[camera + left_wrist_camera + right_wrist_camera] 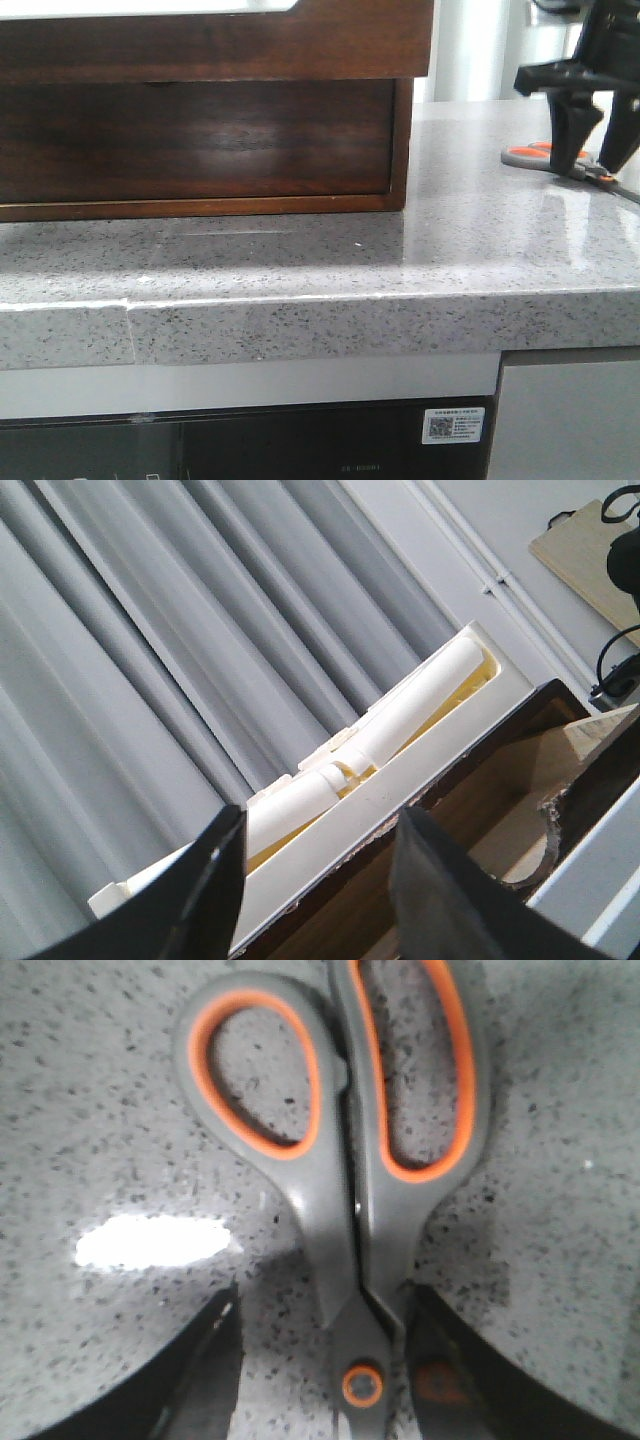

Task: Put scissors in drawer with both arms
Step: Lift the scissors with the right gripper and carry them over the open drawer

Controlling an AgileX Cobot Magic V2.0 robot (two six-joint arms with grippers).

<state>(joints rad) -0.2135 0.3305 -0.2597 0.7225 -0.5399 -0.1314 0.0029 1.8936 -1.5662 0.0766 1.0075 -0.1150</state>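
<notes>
**Scissors lie flat between the right gripper's open fingers**

The scissors (345, 1190) lie flat on the speckled grey counter (300, 260), right under the right gripper (592, 140). Their long line runs straight away from the gripper – the two loop handles point away from it, and the round orange pivot sits close in between the fingertips. The blades are partly hidden from view. The handles are grey with bright orange inside each loop, pressed shut together.

The right gripper's jaws are spread wide, one on each side of the scissors, holding nothing.

The left gripper (315, 880) is spread too and empty, up by the dark brown drawer (200, 140).
</notes>
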